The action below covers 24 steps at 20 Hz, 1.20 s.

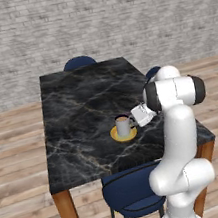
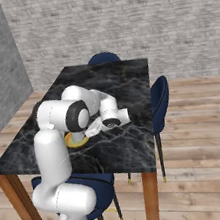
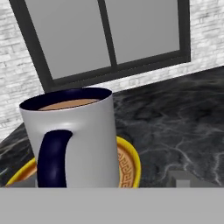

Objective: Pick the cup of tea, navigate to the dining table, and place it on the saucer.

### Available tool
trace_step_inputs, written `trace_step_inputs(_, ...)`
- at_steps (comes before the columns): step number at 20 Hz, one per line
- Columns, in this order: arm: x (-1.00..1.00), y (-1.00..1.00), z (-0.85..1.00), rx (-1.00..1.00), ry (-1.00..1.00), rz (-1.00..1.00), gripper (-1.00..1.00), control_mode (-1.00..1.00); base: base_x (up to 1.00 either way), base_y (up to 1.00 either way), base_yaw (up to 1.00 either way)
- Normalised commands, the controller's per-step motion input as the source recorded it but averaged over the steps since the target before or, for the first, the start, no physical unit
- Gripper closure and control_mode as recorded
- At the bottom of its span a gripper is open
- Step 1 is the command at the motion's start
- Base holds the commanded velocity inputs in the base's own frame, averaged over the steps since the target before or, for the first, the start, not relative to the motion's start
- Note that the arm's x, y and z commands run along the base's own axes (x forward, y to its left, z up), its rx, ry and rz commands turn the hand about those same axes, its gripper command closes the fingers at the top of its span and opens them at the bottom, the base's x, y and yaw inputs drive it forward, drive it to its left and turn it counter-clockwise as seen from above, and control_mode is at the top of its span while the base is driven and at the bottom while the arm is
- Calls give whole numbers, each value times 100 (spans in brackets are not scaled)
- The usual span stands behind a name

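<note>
Cup of tea [image 3: 72,140] stands on the saucer [image 3: 129,164], gripper's [image 1: 133,118] spread impossible to judge.

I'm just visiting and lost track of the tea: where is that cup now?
The small grey-white mug with navy rim stands upright on the round yellow saucer, on the black marble table, toward its near edge, just left of the end effector.

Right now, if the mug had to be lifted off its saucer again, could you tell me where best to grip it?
Grip the cup of tea across its straight cylindrical wall, coming level from the handle side; it stands upright and full on the saucer.
</note>
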Motion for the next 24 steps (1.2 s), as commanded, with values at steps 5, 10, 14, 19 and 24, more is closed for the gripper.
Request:
trace_step_inputs(5, 0, 0, 7, 0, 0, 0, -100, -100, 0, 0, 0)
trace_step_inputs(10, 0, 0, 14, 0, 0, 0, -100, -100, 0, 0, 0)
trace_step_inputs(14, 0, 0, 20, 0, 0, 0, -100, -100, 0, 0, 0)
trace_step_inputs(19, -2, -5, 15, 0, 0, 0, -100, -100, 0, 0, 0)
trace_step_inputs(24, -12, -8, 6, 1, 0, 0, -100, -100, 0, 0, 0)
